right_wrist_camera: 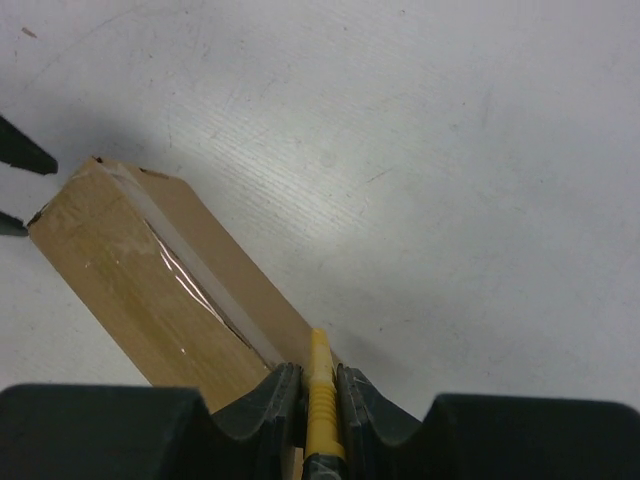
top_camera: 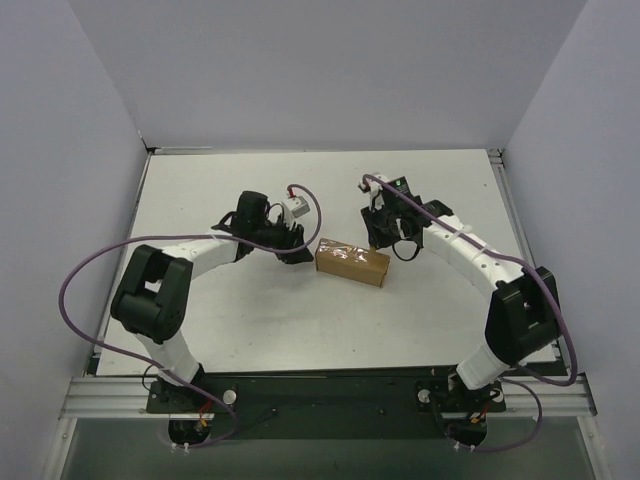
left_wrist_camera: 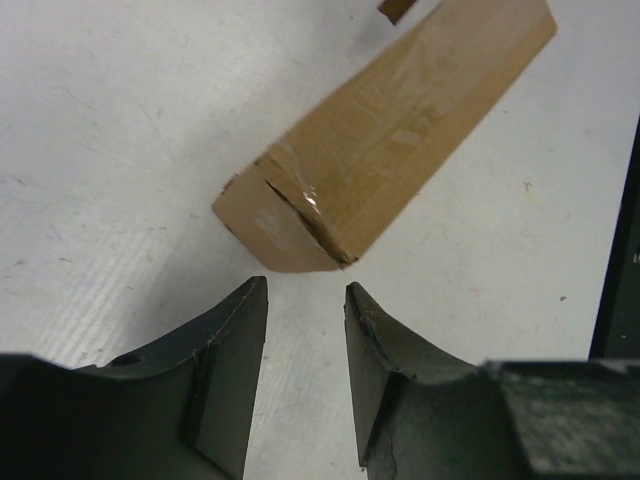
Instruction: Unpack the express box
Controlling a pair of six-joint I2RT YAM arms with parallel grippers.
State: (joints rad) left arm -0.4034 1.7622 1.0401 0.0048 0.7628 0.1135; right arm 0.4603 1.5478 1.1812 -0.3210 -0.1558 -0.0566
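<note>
While the left arm is reaching inward from a raised elbow near the left edge of the worktop (top_camera: 250,330), the left gripper (top_camera: 297,253) is pointing low at the left end of the express box (top_camera: 352,262). Its jaws are standing apart with nothing between them, just short of the cardboard and not touching it. The right arm is stretching from its elbow near the right edge, wrist bending down over the box's right end. The right gripper (right_wrist_camera: 320,385) is clamping one yellow utility knife (right_wrist_camera: 320,400), whose front is sitting by the clear tape seam; contact cannot be told. One box is lying flat and closed near the middle of the worktop, lengthwise between the two grippers.
</note>
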